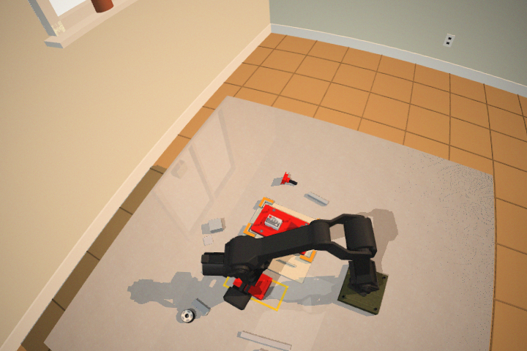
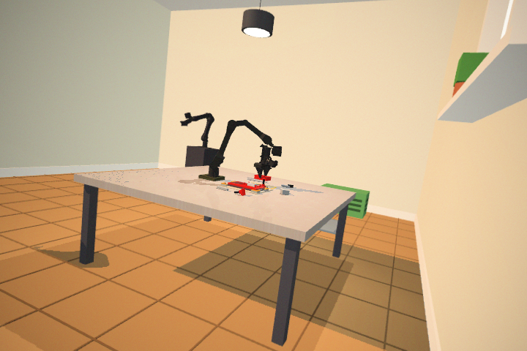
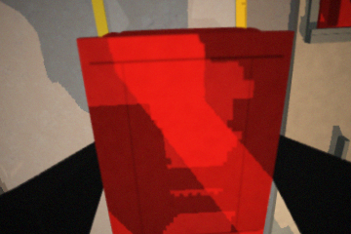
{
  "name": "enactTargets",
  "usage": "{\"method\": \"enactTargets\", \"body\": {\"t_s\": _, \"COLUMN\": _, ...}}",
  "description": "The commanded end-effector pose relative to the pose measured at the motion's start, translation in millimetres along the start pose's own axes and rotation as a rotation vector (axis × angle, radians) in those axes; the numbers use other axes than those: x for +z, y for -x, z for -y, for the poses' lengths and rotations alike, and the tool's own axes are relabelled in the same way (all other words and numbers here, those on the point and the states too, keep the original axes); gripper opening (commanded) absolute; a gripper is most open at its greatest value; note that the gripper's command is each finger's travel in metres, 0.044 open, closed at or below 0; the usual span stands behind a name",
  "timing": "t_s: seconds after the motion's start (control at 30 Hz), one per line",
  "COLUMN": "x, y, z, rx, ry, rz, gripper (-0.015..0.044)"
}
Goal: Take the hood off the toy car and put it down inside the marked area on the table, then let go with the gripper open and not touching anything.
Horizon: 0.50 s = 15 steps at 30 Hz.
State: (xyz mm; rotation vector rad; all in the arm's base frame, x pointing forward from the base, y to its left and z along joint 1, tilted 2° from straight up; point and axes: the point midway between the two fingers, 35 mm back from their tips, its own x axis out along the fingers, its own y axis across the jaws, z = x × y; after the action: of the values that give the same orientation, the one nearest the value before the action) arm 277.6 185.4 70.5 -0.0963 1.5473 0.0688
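My gripper (image 2: 262,174) (image 3: 185,146) is shut on the red hood (image 1: 262,289) (image 2: 265,178) (image 3: 183,122), with one black finger at each long side. The hood is roughly level and looks low over the table; the exact gap cannot be told. In the top view it overlaps the yellow outline of the marked area (image 1: 282,297) (image 3: 99,17), and the arm hides part of both. The toy car (image 1: 258,223) (image 2: 234,184), red with a grey engine block showing, lies beside the marked area, partly hidden under the arm in the top view.
Orange corner brackets (image 1: 307,257) surround the car. A wheel (image 1: 186,314) and a small grey block (image 1: 201,306) lie left of the marked area. A long grey bar (image 1: 264,340) lies in front. A grey box (image 1: 217,224) and a red-and-black part (image 1: 286,179) lie beyond the arm.
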Motion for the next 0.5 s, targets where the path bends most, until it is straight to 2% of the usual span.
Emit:
{"method": "enactTargets", "body": {"t_s": 0.0, "x": 0, "y": -3, "z": 0, "rx": 0.003, "ry": -0.001, "rz": -0.001, "gripper": 0.0000}}
{"method": "enactTargets", "body": {"t_s": 0.47, "x": -1, "y": -16, "z": 0, "rx": 0.003, "ry": -0.001, "rz": -0.001, "gripper": 0.0000}}
